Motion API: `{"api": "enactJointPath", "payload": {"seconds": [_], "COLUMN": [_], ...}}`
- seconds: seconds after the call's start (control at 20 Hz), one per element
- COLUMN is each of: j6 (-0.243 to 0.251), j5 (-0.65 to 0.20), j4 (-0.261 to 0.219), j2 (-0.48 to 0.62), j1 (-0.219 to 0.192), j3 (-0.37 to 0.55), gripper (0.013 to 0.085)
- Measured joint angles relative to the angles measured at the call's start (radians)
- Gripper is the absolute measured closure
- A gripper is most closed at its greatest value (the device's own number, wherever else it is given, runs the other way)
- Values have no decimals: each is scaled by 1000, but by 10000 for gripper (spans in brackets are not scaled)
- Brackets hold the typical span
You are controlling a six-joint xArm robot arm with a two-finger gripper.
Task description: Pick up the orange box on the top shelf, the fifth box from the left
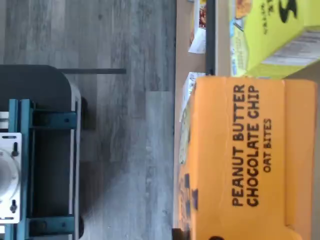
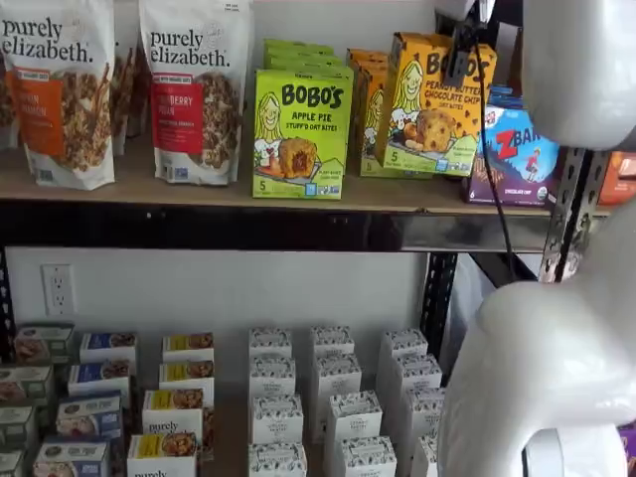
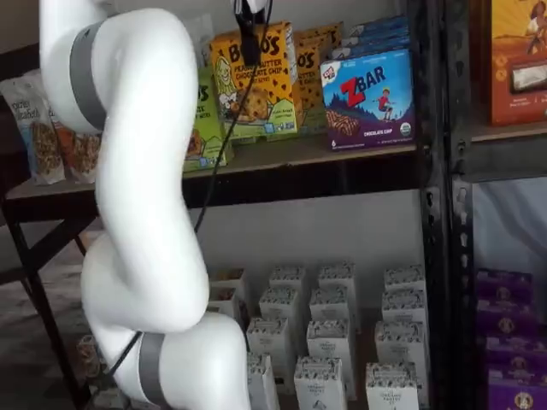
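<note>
The orange box (image 2: 427,109) reads "BOBO'S Peanut Butter Chocolate Chip" and hangs tilted just above the top shelf (image 2: 199,194), in front of like orange boxes (image 2: 366,99). A black finger of my gripper (image 2: 463,50) comes down over its front face from above. My gripper is shut on this box. In a shelf view the box (image 3: 256,85) shows tilted under the gripper (image 3: 249,38), above the shelf board (image 3: 342,149). The wrist view shows the box's orange top panel (image 1: 250,155) close up.
A lime-green Apple Pie box (image 2: 298,134) stands left of the held box, and a blue Zbar box (image 2: 512,149) stands right of it. Granola bags (image 2: 189,89) fill the shelf's left part. Small white cartons (image 2: 338,397) sit on the lower level. My white arm (image 3: 137,213) stands before the shelves.
</note>
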Motion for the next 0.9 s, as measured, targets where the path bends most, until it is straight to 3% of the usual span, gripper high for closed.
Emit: {"api": "enactJointPath", "payload": {"seconds": [0.5, 0.75, 0.9], "j6": [-18, -44, -49], "j5": [44, 55, 48], "j4": [-9, -22, -49], "j2": [-180, -305, -383], "j1": [-19, -41, -33], "j3": [133, 237, 313], "gripper": [570, 570, 570]}}
